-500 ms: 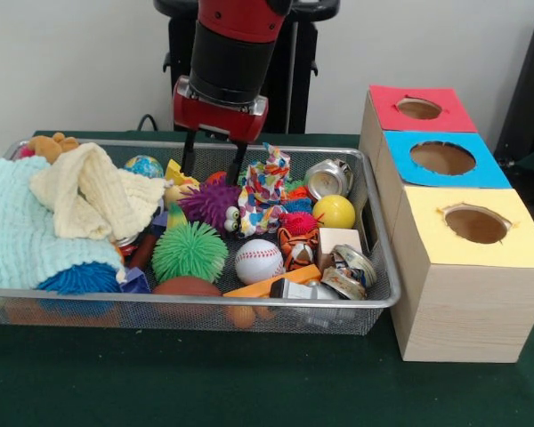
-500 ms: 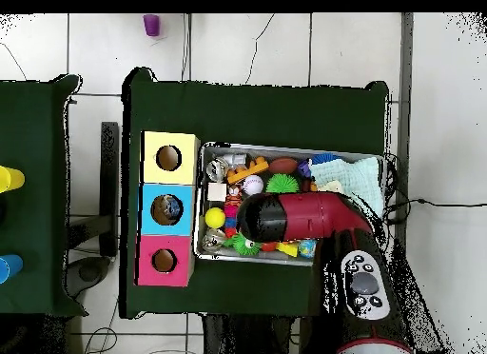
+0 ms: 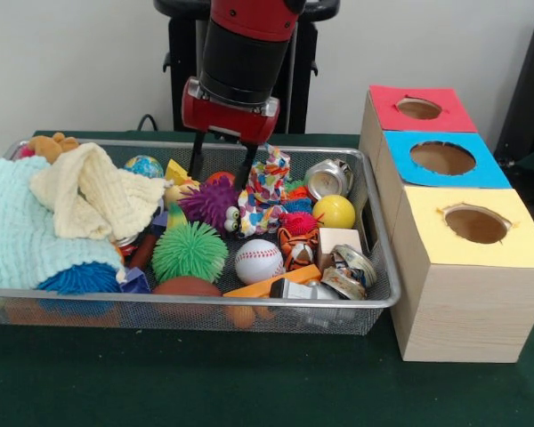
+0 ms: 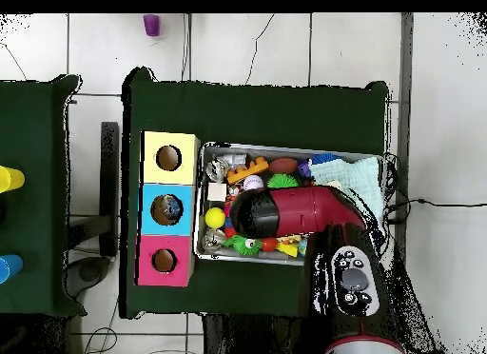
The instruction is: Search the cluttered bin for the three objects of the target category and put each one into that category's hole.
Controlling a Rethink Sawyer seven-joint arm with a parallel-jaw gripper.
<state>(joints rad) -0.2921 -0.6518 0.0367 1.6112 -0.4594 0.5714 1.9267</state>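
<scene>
gripper (image 3: 221,167) jaws spread, empty, over purple spiky ball (image 3: 208,203) in bin (image 3: 249,300) | ball looks soft, light, springy | pinch across its middle

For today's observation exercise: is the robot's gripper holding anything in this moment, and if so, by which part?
Nothing is held. The gripper hangs open above the bin, its two fingers spread over the purple spiky ball, with nothing between them.

Bin (image 3: 374,298): packed, toys touching, little bare mesh.
Left end: pale towels (image 3: 36,222) heaped above the rim.
Box holes (image 3: 476,223): open from above.
Near table edge (image 3: 205,382): bare green cloth.
</scene>
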